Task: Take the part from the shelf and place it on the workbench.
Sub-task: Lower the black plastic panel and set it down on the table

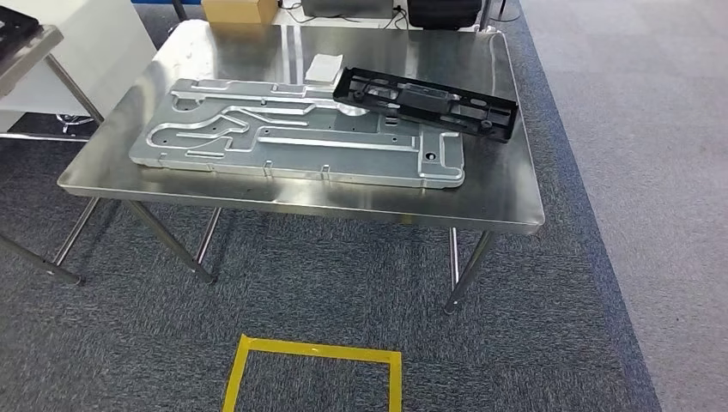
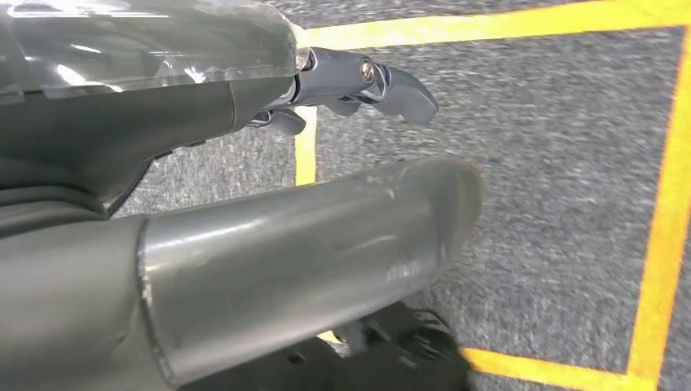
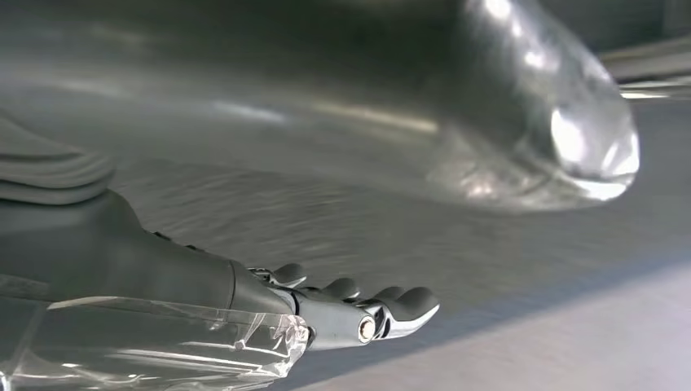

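A long black plastic part (image 1: 427,102) lies on the steel workbench (image 1: 506,202), its left end resting over the far edge of a large silver stamped metal plate (image 1: 292,137). My left hand (image 2: 244,228) hangs over grey carpet marked with yellow tape (image 2: 660,244); its fingers (image 2: 383,81) are stretched out and hold nothing. In the right wrist view my right hand (image 3: 163,269) also hangs low, its fingers (image 3: 367,314) extended and apart from the thumb, with nothing in them.
A small white piece (image 1: 324,67) lies behind the plate. A cardboard box (image 1: 239,9) and a dark case (image 1: 442,10) stand beyond the bench's far edge. A white unit (image 1: 86,43) is at the left. A yellow tape square (image 1: 313,352) marks the carpet before the bench.
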`<action>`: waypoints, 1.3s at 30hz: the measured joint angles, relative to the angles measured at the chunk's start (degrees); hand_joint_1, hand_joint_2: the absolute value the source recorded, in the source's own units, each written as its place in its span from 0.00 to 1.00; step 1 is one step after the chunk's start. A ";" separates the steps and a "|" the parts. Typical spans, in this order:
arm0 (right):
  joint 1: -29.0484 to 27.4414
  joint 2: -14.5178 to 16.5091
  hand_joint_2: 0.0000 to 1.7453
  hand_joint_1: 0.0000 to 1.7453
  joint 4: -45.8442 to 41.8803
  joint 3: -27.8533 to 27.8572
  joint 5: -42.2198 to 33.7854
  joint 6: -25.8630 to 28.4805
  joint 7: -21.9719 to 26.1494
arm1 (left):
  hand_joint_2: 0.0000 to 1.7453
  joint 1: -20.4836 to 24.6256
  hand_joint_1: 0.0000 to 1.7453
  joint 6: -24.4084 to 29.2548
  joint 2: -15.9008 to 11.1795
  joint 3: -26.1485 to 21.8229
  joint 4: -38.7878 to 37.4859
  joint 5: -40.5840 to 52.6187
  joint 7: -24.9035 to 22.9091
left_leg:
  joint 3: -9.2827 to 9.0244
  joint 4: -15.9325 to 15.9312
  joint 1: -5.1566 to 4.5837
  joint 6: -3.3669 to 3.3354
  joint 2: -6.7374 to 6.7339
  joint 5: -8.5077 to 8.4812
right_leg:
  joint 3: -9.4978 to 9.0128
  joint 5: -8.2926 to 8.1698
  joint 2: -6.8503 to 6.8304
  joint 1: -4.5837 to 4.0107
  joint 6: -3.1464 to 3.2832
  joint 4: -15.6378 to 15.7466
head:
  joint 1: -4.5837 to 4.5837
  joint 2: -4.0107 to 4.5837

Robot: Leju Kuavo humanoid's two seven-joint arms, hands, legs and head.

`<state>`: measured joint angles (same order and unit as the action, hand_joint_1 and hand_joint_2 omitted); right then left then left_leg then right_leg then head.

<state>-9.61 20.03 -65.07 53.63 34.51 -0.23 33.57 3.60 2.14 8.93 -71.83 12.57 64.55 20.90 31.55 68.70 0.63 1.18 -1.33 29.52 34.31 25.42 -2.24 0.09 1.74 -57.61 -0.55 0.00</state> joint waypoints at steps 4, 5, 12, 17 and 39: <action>4.28 -1.46 0.00 0.00 12.40 7.60 10.60 7.22 -1.09 | 0.00 0.76 0.00 0.58 0.00 -0.18 0.08 0.21 0.78 | -7.60 -12.58 -0.68 -1.53 -1.25 2.57 | 1.41 -1.63 -2.10 -0.22 -1.28 -1.10 | -0.10 0.00; 5.16 -2.10 0.00 0.00 15.52 9.16 11.63 8.29 -1.39 | 0.00 0.68 0.00 0.69 0.02 -0.33 0.09 0.21 0.89 | -7.09 -12.79 -0.60 -2.11 -0.94 2.15 | 1.55 -2.01 -2.39 -0.16 -1.65 -1.04 | -0.10 0.00; 8.22 -5.79 0.00 0.00 29.89 14.43 16.03 12.64 -4.23 | 0.00 0.42 0.00 1.03 0.08 -1.14 0.09 0.28 1.00 | -0.74 -12.81 -0.46 -3.79 1.64 -3.46 | 4.05 10.30 1.93 0.44 -3.40 -15.83 | 0.34 0.00; 9.42 -7.56 0.00 0.00 36.03 15.61 18.35 14.60 -6.55 | 0.00 0.55 0.00 1.16 0.13 -1.20 0.09 0.76 1.05 | 3.98 -11.43 -0.54 -2.64 4.48 -6.72 | -8.22 5.94 5.68 0.59 -2.33 -2.48 | 0.35 0.00; 11.62 -9.33 0.00 0.00 49.44 17.59 28.40 12.24 -27.63 | 0.00 0.62 0.00 1.81 -1.71 -3.21 0.11 -0.45 0.78 | -2.69 -12.52 -0.24 -3.29 -0.55 -1.31 | -1.37 7.11 -0.33 0.22 -2.92 -5.54 | -0.01 0.00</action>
<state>2.01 10.70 -15.63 71.22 62.91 12.01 5.94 4.22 3.95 7.21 -75.03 12.68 64.11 21.68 28.86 56.18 0.39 -2.11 -1.88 28.22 32.94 32.53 -2.57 0.31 -1.18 -63.15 -0.56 0.00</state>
